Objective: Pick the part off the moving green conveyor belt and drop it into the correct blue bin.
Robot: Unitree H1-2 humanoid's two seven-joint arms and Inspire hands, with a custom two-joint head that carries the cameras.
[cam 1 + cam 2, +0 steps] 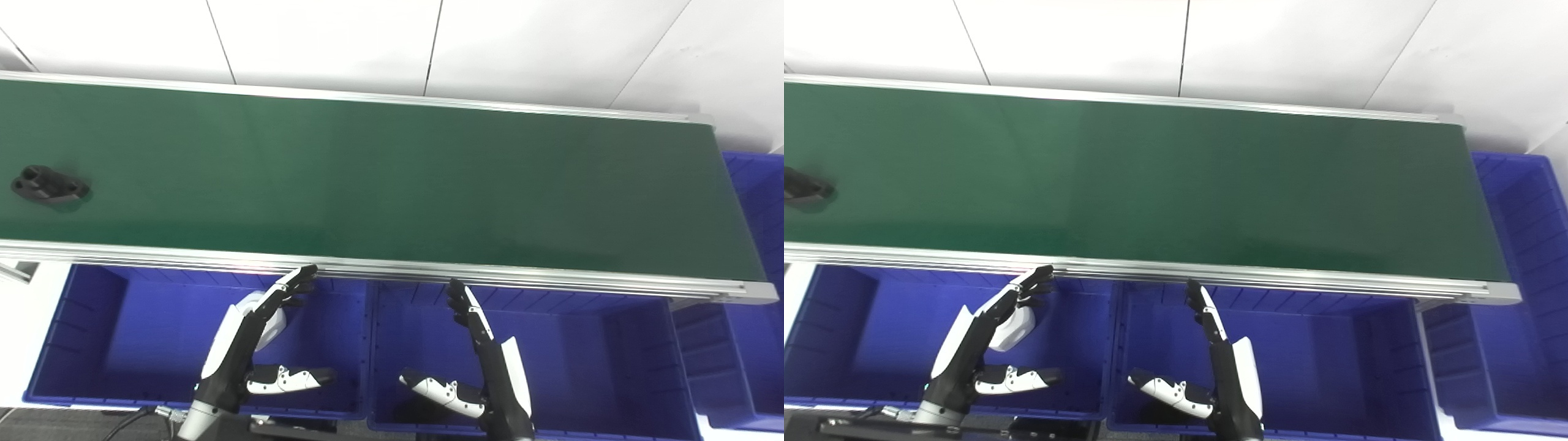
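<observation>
A black part [49, 185] lies on the green conveyor belt [392, 184] at its far left; in the right eye view it is partly cut off by the frame border. My left hand [257, 343] hovers open over the left blue bin [86, 343], fingers pointing toward the belt's near rail, thumb spread. My right hand [484, 361] is open too, above the middle blue bin [588, 367], fingers up and thumb out to the left. Neither hand holds anything, and both are far from the part.
An aluminium rail [392, 269] borders the belt's near edge, right above the bins. A third blue bin [753, 294] sits past the belt's right end. White wall panels stand beyond the belt. A cable [131, 416] runs by the left arm.
</observation>
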